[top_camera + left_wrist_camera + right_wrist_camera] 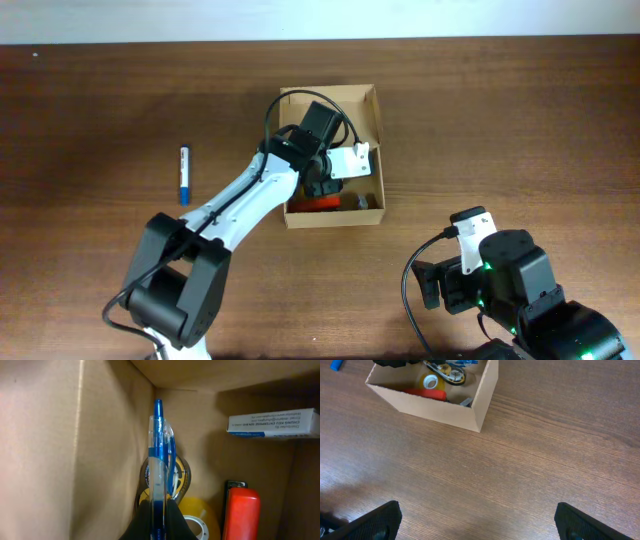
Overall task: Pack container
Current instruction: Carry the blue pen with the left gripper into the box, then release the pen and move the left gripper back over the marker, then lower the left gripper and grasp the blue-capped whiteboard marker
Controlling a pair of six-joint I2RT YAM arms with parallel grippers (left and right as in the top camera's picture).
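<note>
- While pinching the pen [159, 460] by its barrel in the left gripper [157, 517], hanging it inside the box [375, 105], just beside one wall.
- Working in a box sitting open-topped at mid-table, already part filled.
- Judging the step as setting the pen down among the contents: aiming for the strip along the wall, above the tape rolls [181, 476], well apart from the red stapler [241, 510] and the white carton [272, 422].
- Lowering slowly and tipping the pen flat before letting go, so avoiding a bounce or a pen propped on end against the cardboard.
- Parting the jaws only a little, then lifting straight up, guarding against a snag on the wall.
- Holding the right gripper [477, 520] spread wide and empty over bare table near the box's corner, out of the left arm's way.
- Leaving the marker [184, 173], lying well apart on the table, probably for a later pick.
</note>
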